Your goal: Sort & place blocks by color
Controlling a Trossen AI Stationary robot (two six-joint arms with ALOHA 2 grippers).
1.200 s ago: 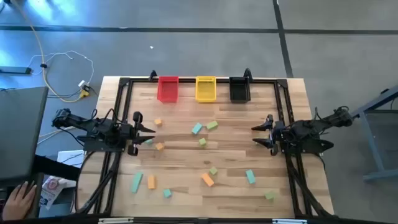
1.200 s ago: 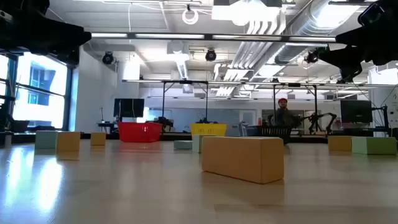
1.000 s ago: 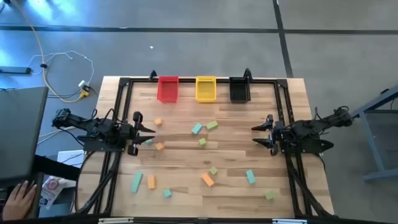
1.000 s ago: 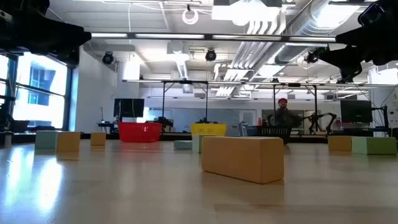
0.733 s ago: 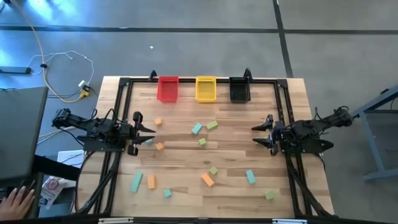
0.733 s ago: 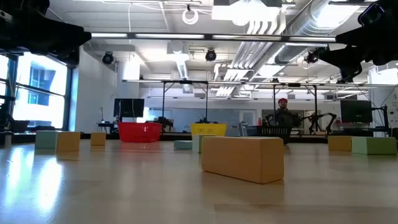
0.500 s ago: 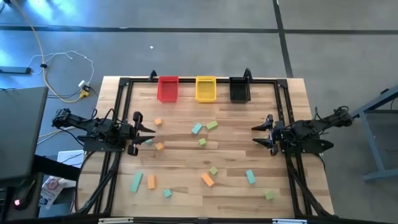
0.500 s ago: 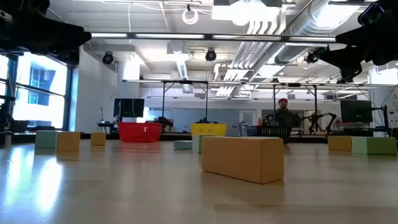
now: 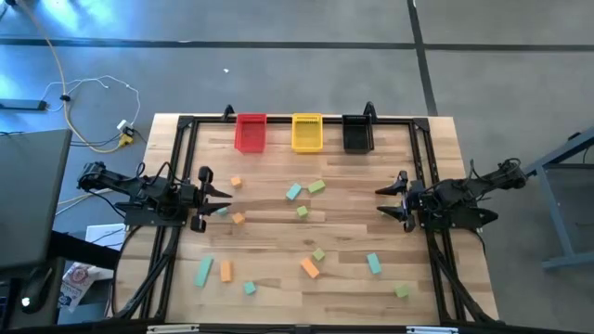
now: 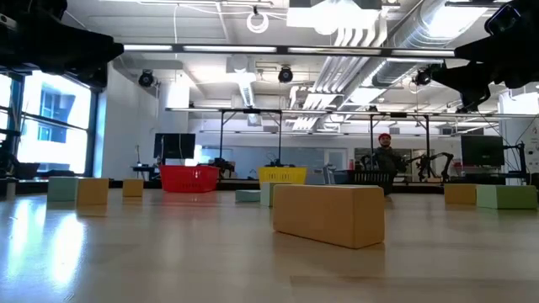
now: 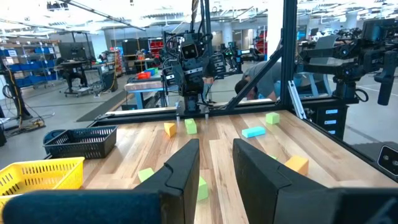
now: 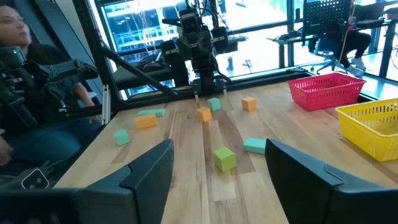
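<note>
About a dozen small blocks lie flat and scattered on the wooden table: orange ones [image 9: 238, 219] [image 9: 309, 268], teal ones [image 9: 293, 191] [image 9: 373, 263] and light green ones [image 9: 302, 211] [image 9: 401, 291]. An orange bar [image 10: 328, 215] fills the low view's foreground. My left gripper [image 9: 220, 200] [image 11: 216, 149] is open at the table's left side and points toward the middle. My right gripper [image 9: 384, 202] [image 12: 219, 143] is open more widely at the right side and faces it. Both hover above the wood, clear of every block.
A red bin [image 9: 251, 133], a yellow bin [image 9: 307, 132] and a black bin [image 9: 357, 134] stand in a row at the far edge. A black metal frame [image 9: 182, 148] runs around the tabletop. A person [image 12: 15, 37] sits beyond the table's left side.
Both arms and all blocks have kept still. A person's hand off the table's near left corner has drawn out of the high view.
</note>
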